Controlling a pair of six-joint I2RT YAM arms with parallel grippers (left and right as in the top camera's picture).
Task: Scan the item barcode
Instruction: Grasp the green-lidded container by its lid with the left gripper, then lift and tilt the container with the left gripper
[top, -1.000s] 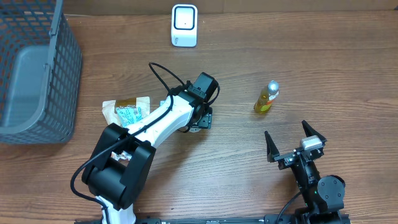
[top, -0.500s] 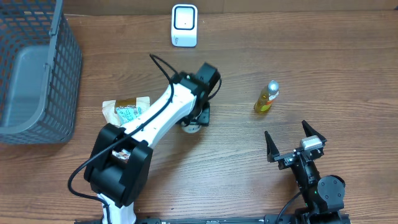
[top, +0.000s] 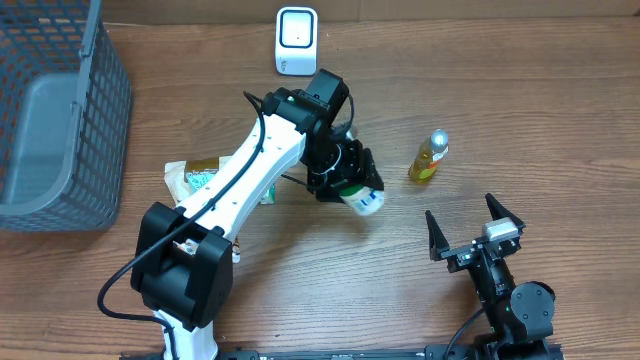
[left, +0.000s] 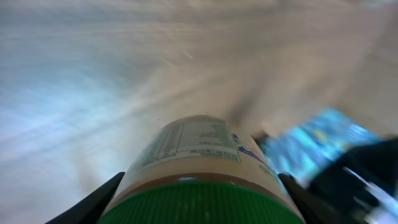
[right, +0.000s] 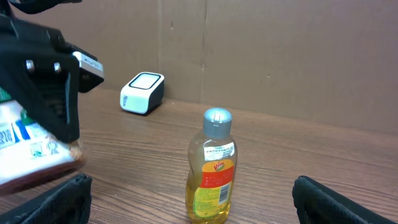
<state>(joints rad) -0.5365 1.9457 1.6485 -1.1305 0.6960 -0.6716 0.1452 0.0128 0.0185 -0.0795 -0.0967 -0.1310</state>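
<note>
The left gripper is clamped on a jar. The jar is on the robot's side of the scanner, a little toward the right arm and well apart from the scanner. From overhead the jar is tilted and sticks out of the gripper on the side away from the scanner.

In the left wrist view the jar fills the lower middle, its green lid toward the camera. The dark fingers press on both its sides. That view is smeared: the label looks like a panel of small print, and I cannot tell whether a barcode is on it. In the right wrist view the jar shows at the left edge with a white and blue label, under the black gripper body.

The scanner is a small white box with a dark window. It stands at the far edge of the table, against the cardboard wall.

A yellow bottle with a silver cap stands upright, to the right of the scanner and nearer the robot, apart from the jar.

The right gripper sits nearer the robot than the bottle. Its jaws are wide apart and hold nothing, and they point toward the bottle.

A printed packet lies flat on the robot's side of the scanner, toward the left arm, partly under that arm. A grey mesh basket stands far to the scanner's left.
</note>
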